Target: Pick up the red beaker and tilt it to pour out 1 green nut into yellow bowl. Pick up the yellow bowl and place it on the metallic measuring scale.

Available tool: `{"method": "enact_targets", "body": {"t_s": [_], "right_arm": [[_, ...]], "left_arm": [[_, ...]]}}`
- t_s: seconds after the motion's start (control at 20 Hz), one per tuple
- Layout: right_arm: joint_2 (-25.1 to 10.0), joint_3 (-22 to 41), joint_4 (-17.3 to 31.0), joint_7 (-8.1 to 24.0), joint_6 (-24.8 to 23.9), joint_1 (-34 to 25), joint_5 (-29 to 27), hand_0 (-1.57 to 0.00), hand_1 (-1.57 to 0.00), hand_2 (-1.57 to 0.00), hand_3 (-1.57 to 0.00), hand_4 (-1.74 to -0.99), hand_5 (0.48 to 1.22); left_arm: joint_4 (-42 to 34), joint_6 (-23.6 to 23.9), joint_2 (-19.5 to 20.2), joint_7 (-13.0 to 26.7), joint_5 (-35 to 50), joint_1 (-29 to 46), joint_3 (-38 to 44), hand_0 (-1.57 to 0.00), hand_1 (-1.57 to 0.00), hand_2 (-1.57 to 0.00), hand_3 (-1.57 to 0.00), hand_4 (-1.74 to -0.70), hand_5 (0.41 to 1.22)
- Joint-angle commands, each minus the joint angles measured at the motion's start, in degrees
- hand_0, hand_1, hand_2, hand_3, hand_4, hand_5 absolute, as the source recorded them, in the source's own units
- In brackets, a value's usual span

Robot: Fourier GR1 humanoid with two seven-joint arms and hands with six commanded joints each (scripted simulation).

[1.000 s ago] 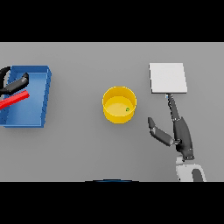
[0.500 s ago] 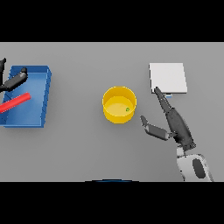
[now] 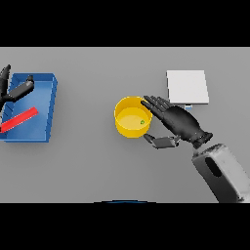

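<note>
The yellow bowl (image 3: 131,117) stands near the table's middle with one green nut (image 3: 142,122) inside it. My right hand (image 3: 177,123) is open right beside the bowl's right side, its straight fingers reaching to the rim and its thumb low at the bowl's near right. The metallic measuring scale (image 3: 187,87) lies flat behind the hand, at the back right. The red beaker (image 3: 18,120) lies on its side in the blue tray (image 3: 50,106) at the far left. My left hand (image 3: 13,90) hovers open above the tray's back left, apart from the beaker.
The blue tray's raised walls stand at the left edge of the table. Grey tabletop stretches between the tray and the bowl and along the front.
My right hand has moved left and forward to the bowl's right side, turning its palm toward it. The left hand drifted slightly over the tray. The bowl stayed in place, but the beaker shifted slightly in the tray.
</note>
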Motion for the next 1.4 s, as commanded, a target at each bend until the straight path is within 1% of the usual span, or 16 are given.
{"method": "enact_targets", "body": {"t_s": [0.0, 0.1, 0.3, 0.35, 0.4, 0.5, 0.55, 0.6, 0.65, 0.75, 0.9, 1.0, 1.05, 1.15, 1.25, 1.35], "right_arm": [[0.00, 0.82, 1.39, 0.33, 0.94, -1.68, 0.73, 0.00, 0.00, 0.00, 0.00, -1.269, 0.662], [0.12, 2.06, 3.85, 0.31, 2.85, -4.99, 1.36, 0.00, 0.00, 0.00, 0.00, -1.273, 0.656], [0.07, 5.19, 8.53, -2.00, 6.34, -9.55, 2.77, 0.00, 0.00, 0.00, 0.00, -1.277, 0.677], [-0.35, 5.63, 9.72, -3.11, 7.04, -10.84, 3.01, 0.00, 0.00, 0.00, 0.00, -1.269, 0.683], [0.17, 6.09, 10.77, -3.38, 7.51, -12.09, 3.07, 0.00, 0.00, 0.00, 0.00, -1.261, 0.685], [0.91, 7.37, 13.53, -4.24, 8.44, -13.42, 3.51, 0.00, 0.00, 0.00, 0.00, -1.250, 0.686], [1.10, 8.09, 13.84, -4.87, 9.18, -13.54, 3.59, 0.00, 0.00, 0.00, 0.00, -1.246, 0.686], [1.28, 8.25, 14.80, -4.68, 9.47, -14.41, 3.78, 0.00, 0.00, 0.00, 0.00, -1.244, 0.685], [1.92, 8.53, 16.95, -4.75, 9.40, -15.68, 4.04, 0.00, 0.00, 0.00, 0.00, -1.243, 0.682], [2.19, 9.98, 18.64, -5.55, 10.57, -16.56, 4.70, 0.00, 0.00, 0.00, 0.00, -1.260, 0.679], [2.85, 11.02, 20.22, -4.50, 12.28, -17.78, 5.23, 0.00, 0.00, 0.00, 0.00, -1.288, 0.671], [2.31, 11.46, 21.68, -5.40, 13.08, -18.40, 5.45, 0.00, 0.00, 0.00, 0.00, -1.300, 0.671], [2.66, 11.73, 21.71, -4.82, 13.50, -18.60, 5.56, 0.00, 0.00, 0.00, 0.00, -1.303, 0.674], [2.36, 12.47, 22.58, -4.90, 14.45, -19.54, 6.15, 0.00, 0.00, 0.00, 0.00, -1.307, 0.690], [3.13, 13.13, 23.81, -4.63, 14.30, -20.33, 6.76, 0.00, 0.00, 0.00, 0.00, -1.304, 0.713], [3.91, 13.43, 23.99, -3.23, 14.65, -20.61, 7.06, 0.00, -0.01, -0.03, -0.05, -1.321, 0.756]], "left_arm": [[0.73, 0.14, -0.52, 0.03, -0.11, -0.23, -0.08, 0.00, 0.00, 0.00, 0.00, -0.80, 0.721], [0.98, -0.06, -0.23, -0.28, -0.27, -0.54, -0.02, 0.00, 0.00, 0.00, 0.00, -0.80, 0.723], [0.61, 0.12, -0.50, -0.42, -0.62, -0.67, -0.41, 0.00, 0.00, 0.00, 0.00, -0.80, 0.718], [0.58, -0.08, -0.20, -0.19, -0.36, -0.78, -0.16, 0.00, 0.00, 0.00, 0.00, -0.80, 0.717], [0.46, -0.01, -0.10, 0.03, -0.52, -0.87, -0.25, 0.00, 0.00, 0.00, 0.00, -0.80, 0.716], [0.26, -0.01, 0.22, -0.60, -0.34, 0.05, -0.19, 0.00, 0.00, 0.00, 0.00, -0.79, 0.720], [0.89, -0.27, 0.23, -0.73, -0.20, 0.03, -0.03, 0.00, 0.00, 0.00, 0.00, -0.79, 0.723], [1.01, -0.55, 0.16, -1.00, -0.20, -0.45, 0.02, 0.00, 0.00, 0.00, 0.00, -0.80, 0.725], [0.49, -0.83, 0.58, -1.39, -0.09, -0.57, 0.14, 0.00, 0.00, 0.00, 0.00, -0.80, 0.729], [0.41, -1.07, 0.60, -1.18, 0.04, -0.44, 0.03, 0.00, 0.00, 0.00, 0.00, -0.80, 0.733], [1.32, -1.36, 0.51, -1.57, 0.30, -0.74, 0.42, 0.00, 0.00, 0.00, 0.00, -0.80, 0.735], [0.97, -0.92, 0.88, -1.38, -0.26, -0.04, 0.08, 0.00, 0.00, 0.00, 0.00, -0.80, 0.737], [1.10, -0.84, 0.77, -1.73, -0.15, -0.09, 0.24, 0.00, 0.00, 0.00, 0.00, -0.80, 0.738], [1.04, -1.07, 0.70, -1.15, -0.38, -0.53, -0.03, 0.00, 0.00, 0.00, 0.00, -0.80, 0.735], [1.62, -0.93, 0.26, -1.16, -0.50, -0.82, -0.08, 0.00, 0.00, 0.00, 0.00, -0.79, 0.731], [1.79, -0.95, 0.36, -1.35, -0.29, -0.92, 0.22, 0.00, 0.00, 0.00, 0.00, -0.79, 0.727]]}}
